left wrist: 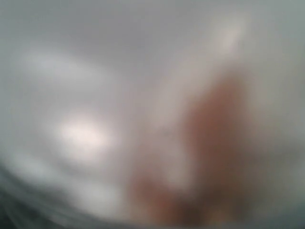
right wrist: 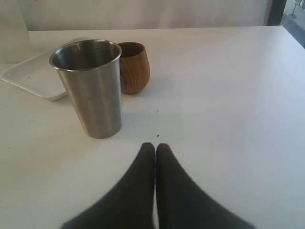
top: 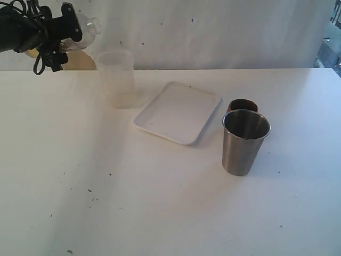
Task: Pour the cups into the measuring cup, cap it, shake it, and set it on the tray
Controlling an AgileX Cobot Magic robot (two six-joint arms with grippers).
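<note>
Steel tumbler (top: 245,141) stands beside wooden cup (top: 243,105); right end effector (right wrist: 155,145) closed empty, left end effector (top: 66,36) grips domed cap (top: 88,25).

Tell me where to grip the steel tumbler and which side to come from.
Grip the steel tumbler across its upper wall, level, from the bare side facing the right pincer, which is shut. Upright and widening upward, it should resist slipping; the wooden cup crowds its far side.

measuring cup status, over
Left gripper raised, holding the clear cap. Right gripper shut, empty, facing steel tumbler. Measuring cup upright, uncapped, beside tray. Nothing blocking it.
</note>
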